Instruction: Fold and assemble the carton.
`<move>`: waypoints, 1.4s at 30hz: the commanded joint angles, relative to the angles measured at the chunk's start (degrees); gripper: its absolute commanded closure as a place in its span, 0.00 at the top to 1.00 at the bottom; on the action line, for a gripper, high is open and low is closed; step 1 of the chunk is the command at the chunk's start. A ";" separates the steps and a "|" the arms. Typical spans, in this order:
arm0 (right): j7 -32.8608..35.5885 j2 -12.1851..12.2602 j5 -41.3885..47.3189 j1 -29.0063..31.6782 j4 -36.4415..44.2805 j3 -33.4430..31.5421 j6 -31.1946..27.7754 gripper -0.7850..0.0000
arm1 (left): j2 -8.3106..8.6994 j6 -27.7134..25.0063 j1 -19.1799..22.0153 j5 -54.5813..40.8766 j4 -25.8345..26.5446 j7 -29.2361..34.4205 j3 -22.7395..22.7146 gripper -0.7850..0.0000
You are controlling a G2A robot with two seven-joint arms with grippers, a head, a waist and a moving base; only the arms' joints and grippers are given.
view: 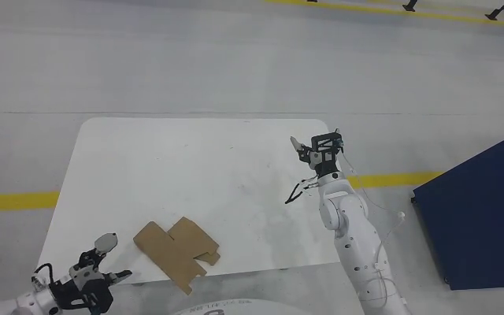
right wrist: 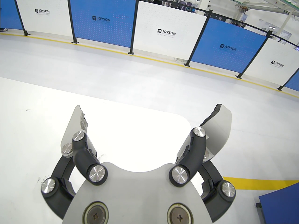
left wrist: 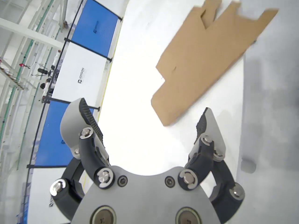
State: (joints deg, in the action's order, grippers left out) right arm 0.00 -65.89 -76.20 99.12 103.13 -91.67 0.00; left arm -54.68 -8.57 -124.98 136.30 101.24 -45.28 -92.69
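Note:
A flat brown carton (view: 179,250) lies unfolded near the front edge of the white table (view: 197,165), its flaps spread out. In the left wrist view the carton (left wrist: 205,54) lies just beyond my left gripper (left wrist: 144,117), which is open with nothing between its fingers. In the top view my left gripper (view: 110,256) sits at the table's front left corner, left of the carton. My right gripper (view: 315,144) hangs over the table's far right part, far from the carton; its wrist view shows the right gripper (right wrist: 149,113) open and empty above the table corner (right wrist: 177,122).
A dark blue panel (view: 468,216) stands on the floor to the right of the table. A yellow floor line (view: 394,179) runs behind the right arm. Blue and white barriers (right wrist: 149,31) fence the room beyond.

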 commanded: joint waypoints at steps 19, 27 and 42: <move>0.00 0.00 0.00 0.00 0.00 0.00 0.00 1.00 | -0.59 -1.80 2.87 16.54 5.78 21.80 10.26 1.00; 0.00 0.00 0.00 0.00 0.00 0.00 0.00 1.00 | -0.99 -2.98 7.03 19.65 4.21 25.70 14.75 1.00; 0.00 0.00 0.00 0.00 0.00 0.00 0.00 1.00 | -1.59 -7.12 12.13 25.35 4.95 31.27 21.84 1.00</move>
State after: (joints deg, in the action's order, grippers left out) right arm 0.00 -65.89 -76.20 99.12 103.13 -91.67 0.00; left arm -56.24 -15.53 -113.14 161.32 106.14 -14.18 -71.29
